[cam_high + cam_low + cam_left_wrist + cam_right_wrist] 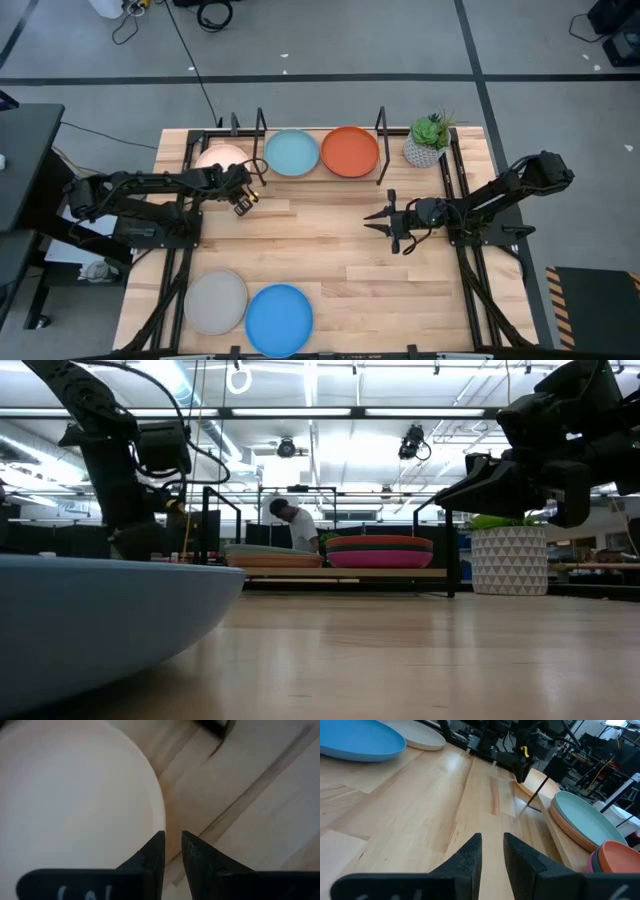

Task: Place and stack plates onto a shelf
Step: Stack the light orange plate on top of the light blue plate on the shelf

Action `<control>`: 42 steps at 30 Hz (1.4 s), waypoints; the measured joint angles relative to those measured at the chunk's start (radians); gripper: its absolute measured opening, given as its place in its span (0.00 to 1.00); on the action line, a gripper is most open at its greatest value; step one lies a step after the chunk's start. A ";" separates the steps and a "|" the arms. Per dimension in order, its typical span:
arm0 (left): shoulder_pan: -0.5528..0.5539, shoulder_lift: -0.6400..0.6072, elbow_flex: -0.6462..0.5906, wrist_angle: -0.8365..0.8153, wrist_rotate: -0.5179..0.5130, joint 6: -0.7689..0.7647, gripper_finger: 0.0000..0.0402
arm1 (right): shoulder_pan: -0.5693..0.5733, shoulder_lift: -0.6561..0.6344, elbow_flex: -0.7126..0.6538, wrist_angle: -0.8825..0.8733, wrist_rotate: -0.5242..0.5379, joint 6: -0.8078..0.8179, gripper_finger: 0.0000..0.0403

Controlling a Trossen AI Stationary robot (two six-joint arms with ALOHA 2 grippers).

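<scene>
Looks like the job is well past halfway. On the shelf (300, 178), at 12 o'clock on the surface (330, 250), two spots are taken: a pale blue plate (291, 153) and an orange plate (350, 151) just beside it. From the low view, both are seen to be stacks, with a peach plate (272, 561) under the pale blue and a magenta plate (380, 558) under the orange.

Still left out on the surface: a cream plate toward 11, left of the shelf, and a grey-beige plate (215, 302) and a bright blue plate (279, 319), touching each other down around 7 o'clock.

The left gripper (247, 192) is moving at the cream plate's edge; its fingers (150, 857) are nearly closed with nothing pinched between them. The right gripper (385, 221) is held above bare wood near 3 o'clock, fingers also drawn close, empty.

All plates lie flat, face up. Being round, no long axis can be named.
</scene>
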 joint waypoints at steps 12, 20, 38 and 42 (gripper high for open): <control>-0.008 0.000 0.050 -0.109 -0.105 -0.133 0.34 | 0.000 0.000 0.000 -0.001 0.000 0.003 0.21; 0.005 0.019 0.050 -0.122 -0.049 -0.119 0.41 | 0.000 0.000 0.000 0.000 -0.002 0.003 0.21; 0.004 0.142 0.057 -0.131 0.013 -0.105 0.04 | 0.000 0.000 0.000 -0.001 -0.008 0.000 0.21; -0.014 0.142 0.131 -0.215 0.062 -0.131 0.04 | 0.000 0.000 0.000 -0.001 -0.008 0.000 0.21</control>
